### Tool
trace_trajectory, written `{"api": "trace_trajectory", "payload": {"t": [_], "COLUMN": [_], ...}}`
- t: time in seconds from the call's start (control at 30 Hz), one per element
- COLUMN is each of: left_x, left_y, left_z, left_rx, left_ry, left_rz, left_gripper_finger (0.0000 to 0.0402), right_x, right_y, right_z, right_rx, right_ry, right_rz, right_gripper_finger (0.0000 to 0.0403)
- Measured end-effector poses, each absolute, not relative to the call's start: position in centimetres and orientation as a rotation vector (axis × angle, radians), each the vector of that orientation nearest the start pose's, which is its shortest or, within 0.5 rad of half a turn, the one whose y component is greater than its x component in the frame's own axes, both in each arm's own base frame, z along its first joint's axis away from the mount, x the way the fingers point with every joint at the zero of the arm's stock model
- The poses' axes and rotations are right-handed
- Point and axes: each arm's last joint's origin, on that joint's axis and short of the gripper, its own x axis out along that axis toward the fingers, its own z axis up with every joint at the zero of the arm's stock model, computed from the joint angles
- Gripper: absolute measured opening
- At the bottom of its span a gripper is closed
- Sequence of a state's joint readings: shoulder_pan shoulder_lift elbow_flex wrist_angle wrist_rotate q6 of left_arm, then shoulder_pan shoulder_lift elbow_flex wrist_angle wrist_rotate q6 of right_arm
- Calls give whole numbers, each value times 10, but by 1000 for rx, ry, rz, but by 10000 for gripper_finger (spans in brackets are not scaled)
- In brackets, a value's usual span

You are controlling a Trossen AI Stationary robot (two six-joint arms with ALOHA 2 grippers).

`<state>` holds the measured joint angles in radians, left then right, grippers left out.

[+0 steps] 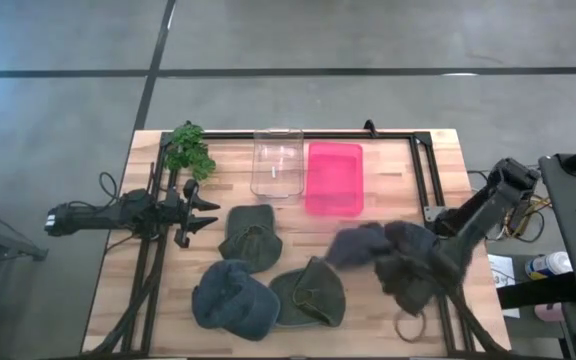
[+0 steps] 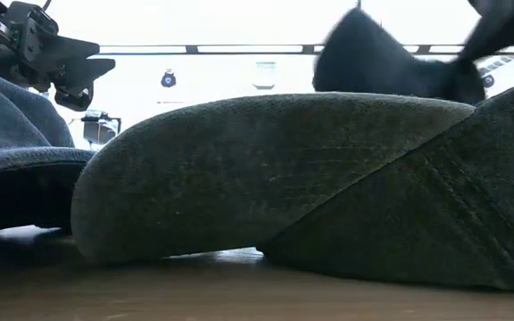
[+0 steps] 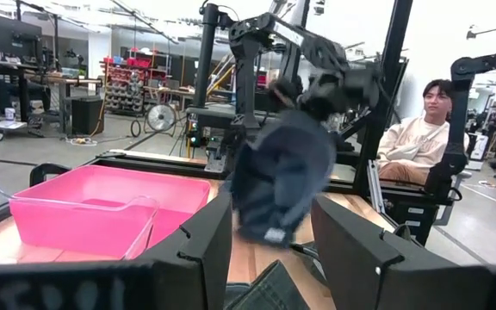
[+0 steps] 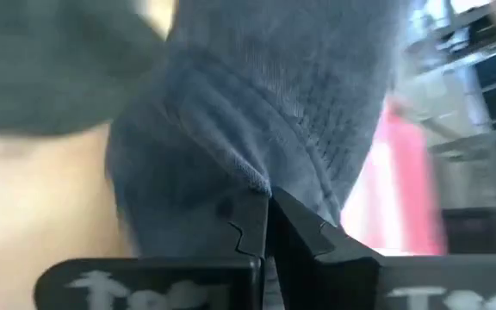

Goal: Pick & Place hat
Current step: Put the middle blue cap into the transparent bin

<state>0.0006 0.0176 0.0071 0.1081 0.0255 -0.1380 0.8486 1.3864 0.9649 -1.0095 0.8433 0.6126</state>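
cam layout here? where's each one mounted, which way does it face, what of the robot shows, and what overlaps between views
High: overhead, straight down on the table; both arms, left pincer open by the plant, right pincer carrying a blue hat.
Low: table height, looking level across; a green hat fills it, left pincer above.
Left wrist: past its own fingers toward the right arm and the pink bin.
Right wrist: own pincer shut on the blue hat.
Shared: the carried blue hat shows in all four.

Even overhead light covers the bench (image 1: pixel 148 300); shadows are soft. The carried hat (image 1: pixel 360 245) and right claw (image 1: pixel 408 280) are motion-blurred in the high and left wrist views. The low view is backlit by a blown-out background, leaving the near cap (image 2: pixel 275 178) dim.
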Motion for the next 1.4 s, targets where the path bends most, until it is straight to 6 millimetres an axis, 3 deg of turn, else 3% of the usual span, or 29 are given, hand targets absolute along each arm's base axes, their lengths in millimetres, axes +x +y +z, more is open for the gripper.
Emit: {"api": "trace_trajectory", "payload": {"t": [0.1,0.2,0.47,0.6,0.77,0.9,1.07,1.4], "left_x": [98,98,98,98,98,98,98,98], "left_y": [-1,-1,-1,-1,-1,-1,-1,-1], "left_z": [175,175,174,174,174,174,174,173], "left_rx": [-137,-137,-137,-137,-137,-137,-137,-137], "left_ry": [-91,-91,-90,-89,-88,-81,-81,-75], "left_rz": [-32,-31,-31,-31,-31,-31,-31,-30], "left_gripper_finger": [153,153,153,153,153,153,153,153], "right_x": [151,136,110,103,89,80,80,88], "right_y": [176,192,222,236,240,240,240,231], "right_z": [209,199,174,180,205,219,208,171], "right_rx": [-434,-391,-301,-248,-86,368,867,931], "right_ry": [914,968,1263,1361,1424,1328,1087,975], "right_rz": [-240,-184,-77,-29,-99,-256,-369,-558], "right_gripper_finger": [13,35,143,193,226,232,233,226]}}
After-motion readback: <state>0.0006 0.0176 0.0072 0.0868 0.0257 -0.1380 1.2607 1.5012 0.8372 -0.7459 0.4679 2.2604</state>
